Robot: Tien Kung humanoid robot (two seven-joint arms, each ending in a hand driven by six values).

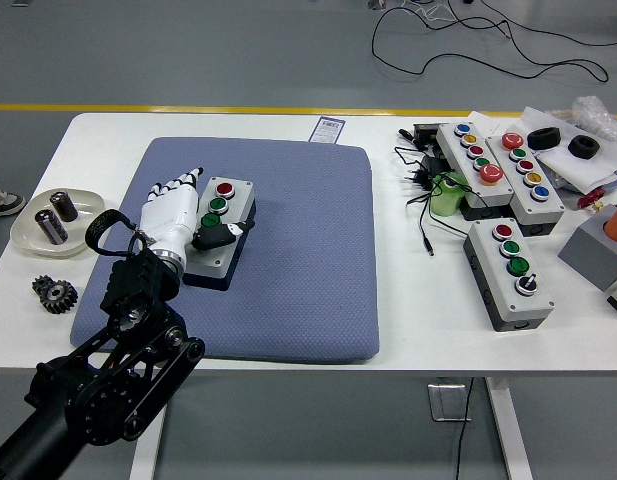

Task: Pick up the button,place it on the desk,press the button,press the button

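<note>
A grey button box (pixel 228 215) with a red button (pixel 225 188) and two green buttons (pixel 217 205) lies on the blue mat (pixel 288 270), left of its middle. My left hand (pixel 188 215), white with black joints, lies against the box's left side. Its fingers (pixel 184 183) stretch straight toward the far side and hold nothing. Its thumb (pixel 220 237) lies across the near end of the box top and hides the lowest button. The right hand is out of view.
A shallow dish (pixel 28 235) with two dark cylinders and a black gear (pixel 54 293) sit at the table's left edge. At the right are three more button boxes (pixel 508 270), cables (pixel 423 195), a green object (pixel 448 193) and black rings.
</note>
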